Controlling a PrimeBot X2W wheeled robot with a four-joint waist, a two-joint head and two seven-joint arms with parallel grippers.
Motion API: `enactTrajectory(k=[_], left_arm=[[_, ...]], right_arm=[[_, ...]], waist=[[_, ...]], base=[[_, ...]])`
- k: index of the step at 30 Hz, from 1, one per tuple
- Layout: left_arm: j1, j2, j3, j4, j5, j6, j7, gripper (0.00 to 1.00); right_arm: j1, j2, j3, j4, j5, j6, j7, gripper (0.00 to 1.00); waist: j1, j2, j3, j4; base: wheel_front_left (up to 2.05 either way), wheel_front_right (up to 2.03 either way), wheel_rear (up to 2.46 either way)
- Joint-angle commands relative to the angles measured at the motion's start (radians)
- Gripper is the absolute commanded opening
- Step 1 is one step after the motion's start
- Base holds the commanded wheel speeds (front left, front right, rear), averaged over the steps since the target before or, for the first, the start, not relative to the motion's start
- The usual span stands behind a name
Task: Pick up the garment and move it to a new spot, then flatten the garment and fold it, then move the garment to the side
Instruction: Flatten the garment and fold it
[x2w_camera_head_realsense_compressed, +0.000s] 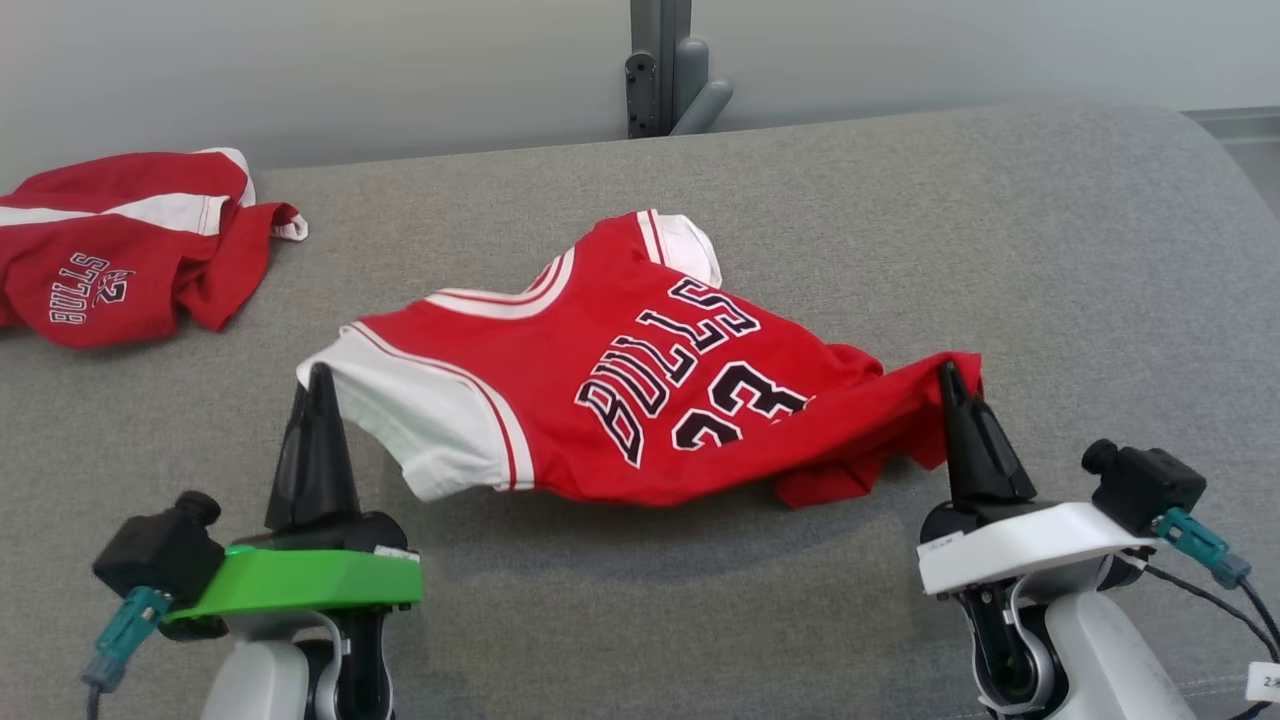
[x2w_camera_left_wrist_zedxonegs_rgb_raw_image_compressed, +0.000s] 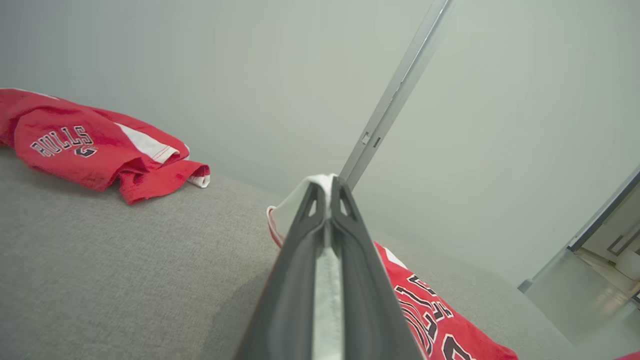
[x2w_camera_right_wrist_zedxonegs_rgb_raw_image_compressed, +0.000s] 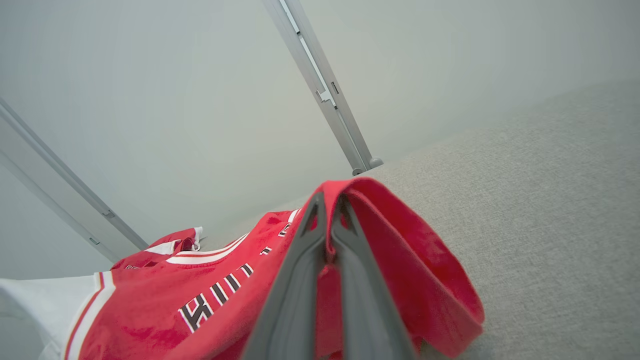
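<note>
Red and white, the jersey (x2w_camera_head_realsense_compressed: 640, 390) hangs stretched at the middle of the head view, lettering up. Its white sleeve is pinched at 8 o'clock by the left gripper (x2w_camera_head_realsense_compressed: 320, 372) and a bunched red corner at 4 o'clock by the right gripper (x2w_camera_head_realsense_compressed: 950, 370). Both sets of fingers are clamped tight on cloth, as each wrist view confirms. The hold on the left takes just a thin white edge, so a pull outward could draw it free. The right one bites a folded wad, and one layer may slide out, leaving the hem twisted. The sagging middle casts a shadow on the grey cushion (x2w_camera_head_realsense_compressed: 900, 200) and could drag and wrinkle if carried low. A second red garment (x2w_camera_head_realsense_compressed: 120, 250) lies at 10 o'clock, and setting down near it risks a tangle.
</note>
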Motion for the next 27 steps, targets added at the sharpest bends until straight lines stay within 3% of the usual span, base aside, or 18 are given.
enactTrajectory(k=[1, 11, 20, 27], left_arm=[[0.009, 0.003, 0.006, -0.053, -0.013, -0.003, -0.001, 0.00], [0.027, 0.004, 0.012, -0.393, -0.053, 0.007, 0.007, 0.00], [-0.050, 0.037, 0.005, -0.697, -0.087, 0.018, 0.103, 0.00], [-0.197, 0.069, -0.006, -0.791, -0.108, 0.036, 0.217, 0.00]], right_arm=[[0.004, -0.003, -0.006, -0.038, 0.010, 0.000, 0.000, 0.00], [0.013, -0.010, -0.039, -0.319, 0.062, 0.000, 0.027, 0.00], [0.014, -0.019, -0.113, -0.604, 0.097, 0.000, 0.105, 0.00], [-0.026, -0.017, -0.145, -0.733, 0.141, 0.000, 0.210, 0.00]], waist=[[0.0000, 0.0066, -0.006, -0.004], [0.0000, 0.0066, -0.023, -0.019], [0.0000, 0.0066, -0.003, -0.017], [0.0000, 0.0066, 0.070, -0.004]], base=[[0.00, 0.00, 0.00], [0.00, 0.00, 0.00], [0.00, 0.00, 0.00], [0.00, 0.00, 0.00]])
